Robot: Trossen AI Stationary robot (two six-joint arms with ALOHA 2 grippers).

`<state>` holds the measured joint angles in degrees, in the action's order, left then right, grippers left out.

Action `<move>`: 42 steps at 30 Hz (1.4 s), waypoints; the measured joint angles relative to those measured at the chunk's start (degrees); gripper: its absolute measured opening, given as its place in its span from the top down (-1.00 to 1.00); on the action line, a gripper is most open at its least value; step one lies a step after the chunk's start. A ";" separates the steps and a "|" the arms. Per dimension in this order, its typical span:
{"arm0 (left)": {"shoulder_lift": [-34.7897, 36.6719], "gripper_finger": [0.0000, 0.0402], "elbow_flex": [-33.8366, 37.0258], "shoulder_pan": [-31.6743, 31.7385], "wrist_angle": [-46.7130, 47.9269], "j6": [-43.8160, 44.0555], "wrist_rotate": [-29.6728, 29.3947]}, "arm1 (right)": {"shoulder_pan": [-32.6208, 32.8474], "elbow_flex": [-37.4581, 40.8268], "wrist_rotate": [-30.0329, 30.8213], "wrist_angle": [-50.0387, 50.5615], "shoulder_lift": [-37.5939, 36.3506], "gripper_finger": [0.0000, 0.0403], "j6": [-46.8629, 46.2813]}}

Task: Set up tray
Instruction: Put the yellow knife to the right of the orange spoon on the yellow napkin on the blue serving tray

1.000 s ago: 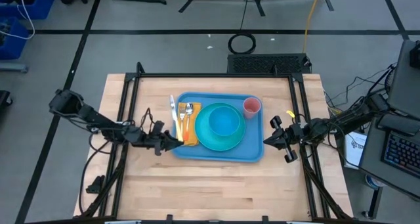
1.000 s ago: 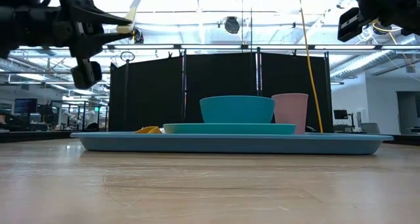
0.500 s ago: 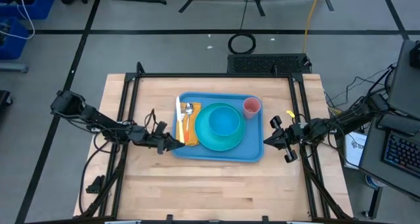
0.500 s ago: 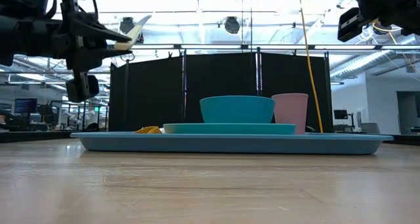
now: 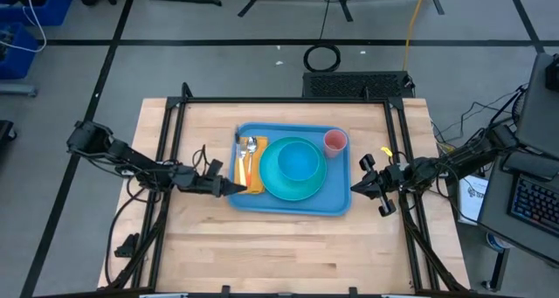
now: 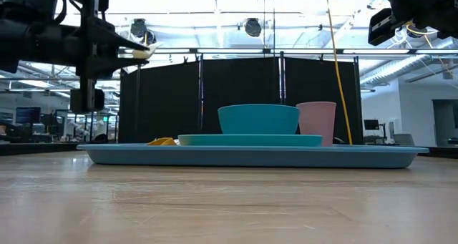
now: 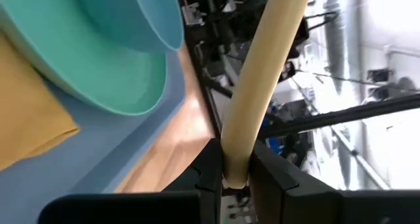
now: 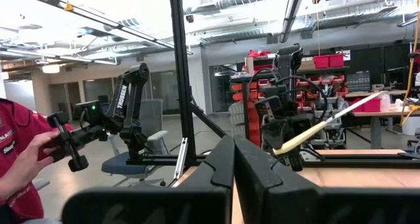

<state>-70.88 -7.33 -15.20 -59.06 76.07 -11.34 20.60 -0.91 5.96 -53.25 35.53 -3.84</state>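
The light-blue tray (image 5: 293,202) lay at the middle of the wooden table (image 5: 288,250), carrying a round teal plate (image 5: 271,186) with a teal bowl (image 5: 298,162) on it, a pink cup (image 5: 335,142) at the far right corner, and a yellow napkin (image 5: 254,177) along its left side bearing a spoon (image 5: 251,147) and another utensil (image 5: 242,158). The left end effector (image 5: 229,188) hovered at the tray's left edge, above the napkin, its fingers clamped on the handle of a cream-coloured plastic knife (image 7: 262,79); in the low view the knife (image 6: 142,51) was held well above the tray (image 6: 250,156), tilted with its blade end up. The right end effector (image 5: 356,188) waited just off the tray's right edge, raised, with its fingers pressed together and holding nothing. Black frame rails (image 5: 397,149) bordered the table on both sides. In the right wrist view a person's hand (image 8: 39,148) in a red sleeve gripped a black handle in the room beyond.
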 joint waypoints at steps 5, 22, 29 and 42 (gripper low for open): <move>0.01 0.75 0.00 1.00 1.96 6.55 2.11 | 0.01 0.00 0.00 -0.02 0.00 1.00 0.00; 0.01 0.75 0.00 1.41 5.65 21.50 2.42 | 0.02 0.00 0.00 0.00 0.00 1.00 0.00; 0.01 0.75 0.00 1.41 8.12 24.46 4.27 | 0.02 0.00 0.00 0.00 0.02 1.00 0.00; 0.01 0.75 -0.02 1.79 11.05 33.43 6.11 | 0.02 0.00 0.00 0.00 0.01 1.00 0.00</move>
<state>-70.87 -7.35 -13.41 -48.02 109.50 -5.23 20.62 -0.91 5.96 -53.26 35.55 -3.83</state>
